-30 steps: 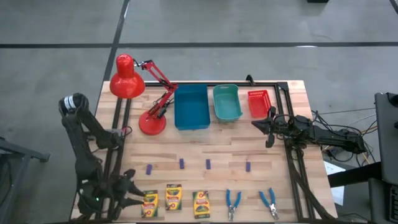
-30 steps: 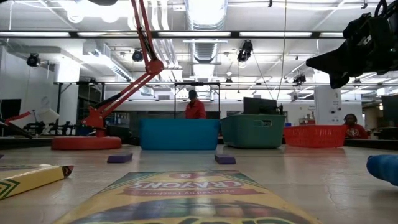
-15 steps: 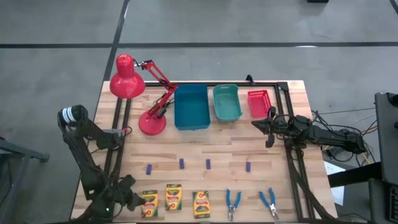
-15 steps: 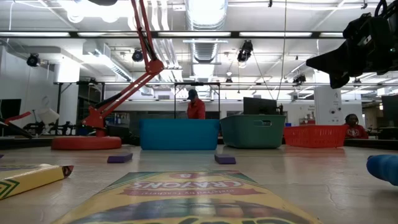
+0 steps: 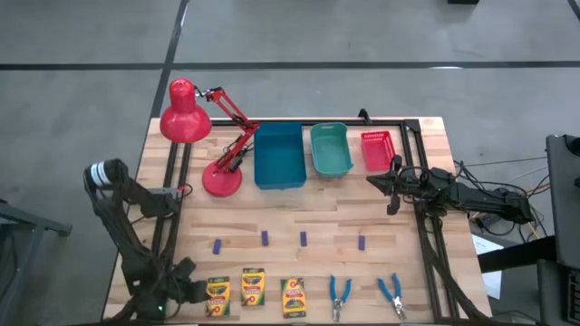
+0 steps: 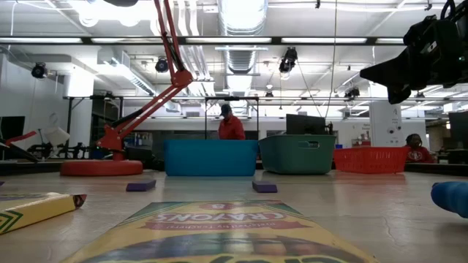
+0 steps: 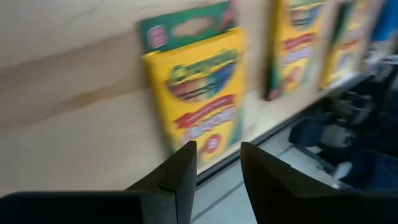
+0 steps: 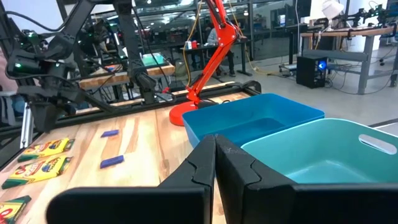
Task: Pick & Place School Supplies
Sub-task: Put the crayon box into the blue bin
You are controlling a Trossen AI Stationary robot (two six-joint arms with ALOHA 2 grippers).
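the left gripper (image 7: pixel 217 165) hangs partly open and empty just beside the nearest crayon box (image 7: pixel 198 92), at the table's near left corner. to do this step well it should centre the gap over the box's narrow width, drop square, and close only when both fingers clear the sides. the other two crayon boxes (image 5: pixel 253 285) lie close in the same row, so a slanted approach could nudge them. the right gripper (image 8: pixel 215 163) waits shut by the bins. the high view alone shows all the purple blocks (image 5: pixel 264 237) and blue-handled tools (image 5: pixel 340 295); the left wrist view alone shows the finger gap.
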